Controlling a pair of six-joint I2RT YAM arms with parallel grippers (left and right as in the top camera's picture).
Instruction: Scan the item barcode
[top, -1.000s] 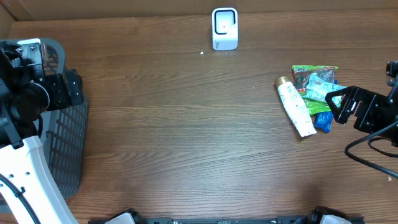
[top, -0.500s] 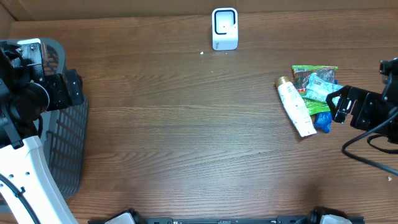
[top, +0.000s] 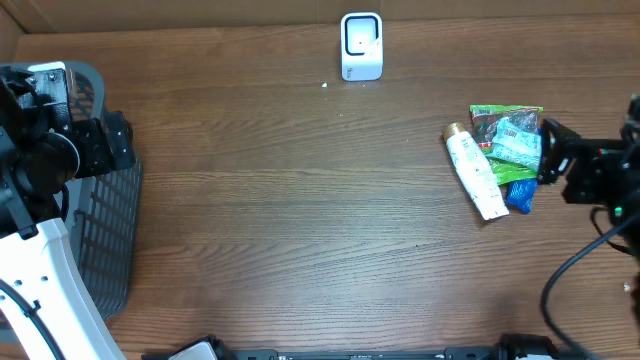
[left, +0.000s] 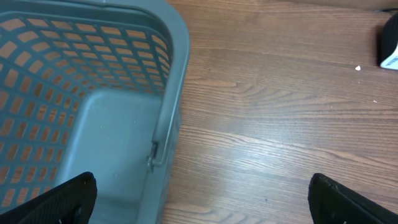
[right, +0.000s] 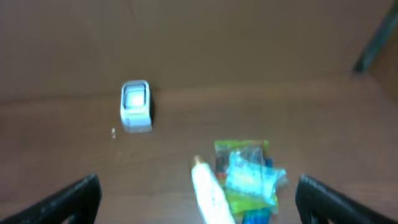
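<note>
Table (top: 300, 220), wood grain, inspected from near edge to far edge.

Left edge, near almost to the far corner: a grey mesh basket (top: 105, 250) stands against this edge. The left gripper (left: 202, 186) hangs above the basket's right rim, jaws spread wide and released; the wrist view shows the basket wall and bare table between its fingers.

Right edge, middle: the items for scanning lie in one small heap. A white tube (top: 476, 177) with a gold cap lies on the heap's left side, cap toward the far edge and slanted. A blue packet (top: 520, 195) sits at the near end, just beside the tube's flat end. A pale blue wrapper (top: 517, 143) rests on top of a green packet (top: 505, 112), which reaches farthest toward the far edge. The right gripper (top: 548, 152) is at the heap's right side, jaws spread wide and released, grasping none of the items. Whether a finger touches the heap cannot be told from overhead.

Far edge, centre: a white scanner (top: 361, 46) stands upright, well apart from the heap and from both grippers
</note>
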